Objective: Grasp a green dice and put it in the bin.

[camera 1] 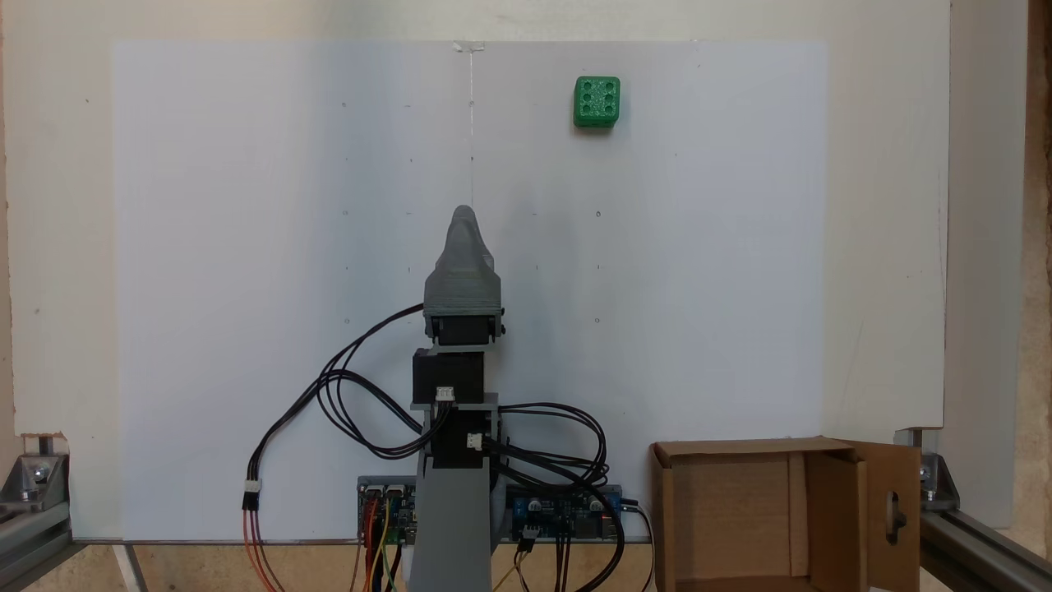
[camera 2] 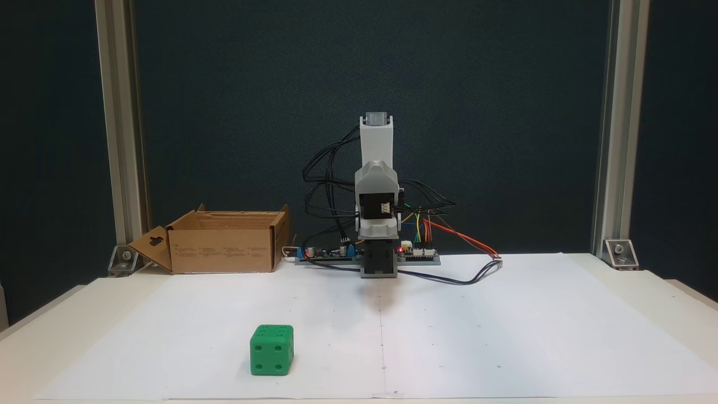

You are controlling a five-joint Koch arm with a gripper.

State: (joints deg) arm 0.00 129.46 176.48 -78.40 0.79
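Fingers first: my gripper (camera 1: 465, 215) is folded in over my base, its tip pointing out across the white sheet (camera 1: 246, 247) toward the far edge. From above the two jaws lie stacked into a single grey wedge, and from the front the gripper (camera 2: 379, 270) hangs low against my body, partly open. It holds nothing.

I sit in this tucked rest pose because it keeps my arm off the working area and leaves both cameras a clean sight of the sheet.

Position of the task items:
- green dice (camera 1: 597, 101): resting flat on the sheet near its far edge, well apart from me, right of my centre line as seen from above. Six pips face up. In the front view the dice (camera 2: 271, 349) stands near the camera, left of centre, with four pips toward the lens. It stands free on all sides, so either pair of opposite faces looks reachable.
- cardboard box (camera 1: 666, 493): beside my base, right of it from above, open top upward, flaps spread. The flap with the slot cutout hangs outward, leaving the mouth unobstructed. From the front the box (camera 2: 224, 249) stands left of my base.

Status, as I judge it: nothing started; the reach to the dice comes first
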